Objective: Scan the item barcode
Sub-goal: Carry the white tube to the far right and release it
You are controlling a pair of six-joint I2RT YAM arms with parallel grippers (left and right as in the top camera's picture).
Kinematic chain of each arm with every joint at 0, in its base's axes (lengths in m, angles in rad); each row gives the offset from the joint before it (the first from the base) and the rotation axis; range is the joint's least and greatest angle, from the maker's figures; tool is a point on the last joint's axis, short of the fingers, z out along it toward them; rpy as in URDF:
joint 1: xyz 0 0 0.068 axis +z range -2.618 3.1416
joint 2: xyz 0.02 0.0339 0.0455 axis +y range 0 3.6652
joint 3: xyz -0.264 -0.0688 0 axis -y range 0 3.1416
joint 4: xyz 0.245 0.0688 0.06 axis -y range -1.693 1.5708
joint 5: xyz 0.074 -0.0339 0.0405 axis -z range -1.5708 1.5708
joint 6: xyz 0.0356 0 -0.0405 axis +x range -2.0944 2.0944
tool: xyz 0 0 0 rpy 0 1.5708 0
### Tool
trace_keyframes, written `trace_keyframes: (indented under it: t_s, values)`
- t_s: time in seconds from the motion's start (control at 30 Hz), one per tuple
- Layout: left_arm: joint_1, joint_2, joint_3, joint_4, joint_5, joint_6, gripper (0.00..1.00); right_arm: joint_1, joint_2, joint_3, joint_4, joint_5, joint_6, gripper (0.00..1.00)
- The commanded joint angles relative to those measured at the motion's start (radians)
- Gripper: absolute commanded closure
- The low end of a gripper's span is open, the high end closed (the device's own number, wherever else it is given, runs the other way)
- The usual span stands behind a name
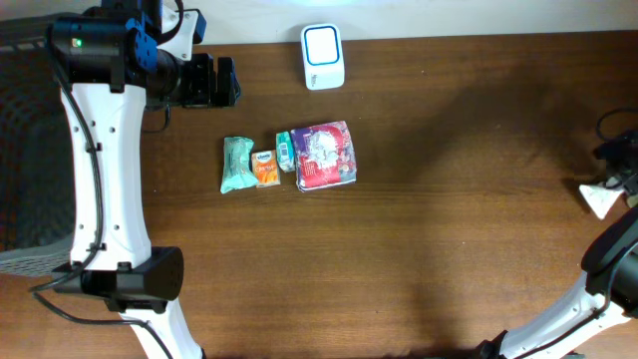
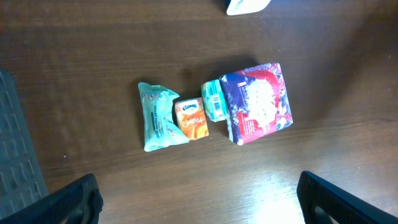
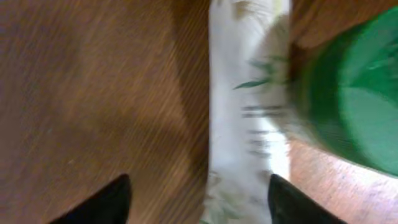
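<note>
loosely, white packet [image 3: 249, 124] between the right gripper's [image 3: 204, 200] parted jaws

In the right wrist view the white packet [image 3: 249, 124] is blurred and its print cannot be read; the green round thing [image 3: 354, 93] beside it is blurred, cut off by the right edge, not identified. The right end effector [image 3: 202, 205] is cut by the bottom edge, only two dark tips seen. The scanner [image 2: 247, 5] is cut off by the top edge in the left wrist view. Print on the teal packet [image 1: 237, 165] is too small to be read overhead
</note>
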Motion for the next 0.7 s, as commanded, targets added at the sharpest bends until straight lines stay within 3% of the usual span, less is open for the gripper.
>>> trace_keyframes:
  t_s: [0.0, 0.13, 0.3, 0.37, 0.43, 0.67]
  values:
    - [0.006, 0.006, -0.001, 0.001, 0.000, -0.003, 0.01, 0.006, -0.028, 0.024, -0.048, -0.200, -0.004, 0.27]
    - [0.006, 0.006, -0.001, 0.001, 0.000, -0.003, 0.01, 0.051, -0.111, 0.053, -0.111, -0.503, -0.072, 0.25]
    - [0.006, 0.005, -0.001, 0.001, 0.001, -0.003, 0.01, 0.259, -0.165, 0.051, -0.219, -0.755, -0.231, 0.23]
    - [0.006, 0.006, -0.001, 0.001, 0.001, -0.003, 0.01, 0.363, -0.161, 0.038, -0.241, -0.752, -0.280, 0.02]
    - [0.006, 0.005, -0.001, 0.001, 0.000, -0.003, 0.01, 0.515, -0.148, 0.006, -0.238, -0.704, -0.364, 0.01]
    - [0.006, 0.006, -0.001, 0.001, 0.000, -0.003, 0.01, 0.859, 0.022, -0.003, -0.171, -0.602, -0.328, 0.01]
